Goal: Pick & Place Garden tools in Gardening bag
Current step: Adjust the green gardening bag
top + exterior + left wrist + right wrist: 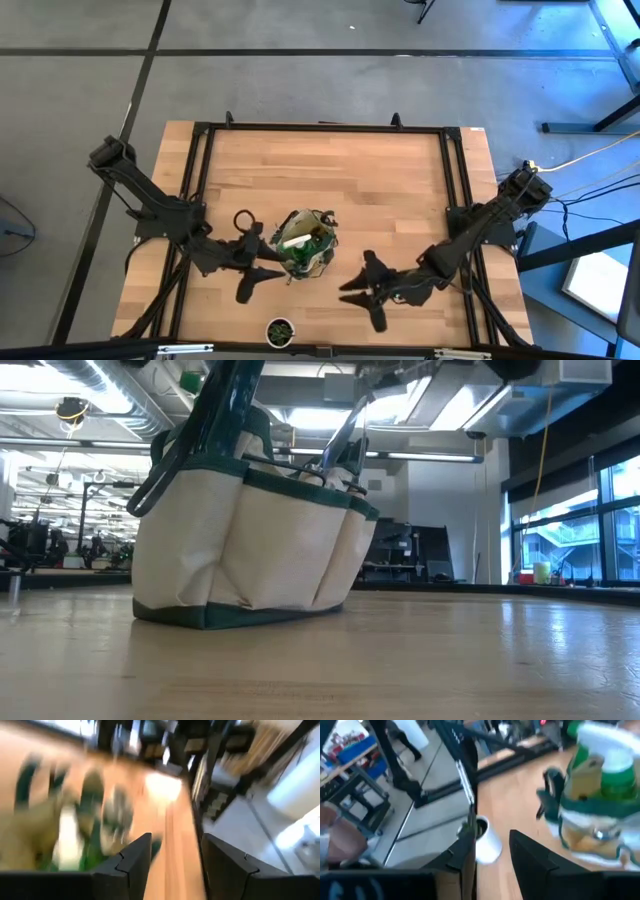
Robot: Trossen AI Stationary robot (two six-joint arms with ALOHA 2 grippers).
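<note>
The gardening bag (306, 243) stands upright on its base in the middle of the table, toward the near edge. It also shows in the low view (250, 540). A green spray bottle with a white top (602, 757), wooden handles and other tools stick out of its mouth (300, 240). My left gripper (268, 252) is open and empty, close to the bag's left side; its wrist view (175, 865) is blurred. My right gripper (365, 285) is open and empty, to the right of the bag; it also shows in its wrist view (492, 855).
A small round pot with a green plant (280, 331) stands at the table's near edge; it also shows in the right wrist view (487, 840). A dark loop (243, 220) sits on my left arm by the bag's left side. Bare wood (330, 170) lies behind the bag.
</note>
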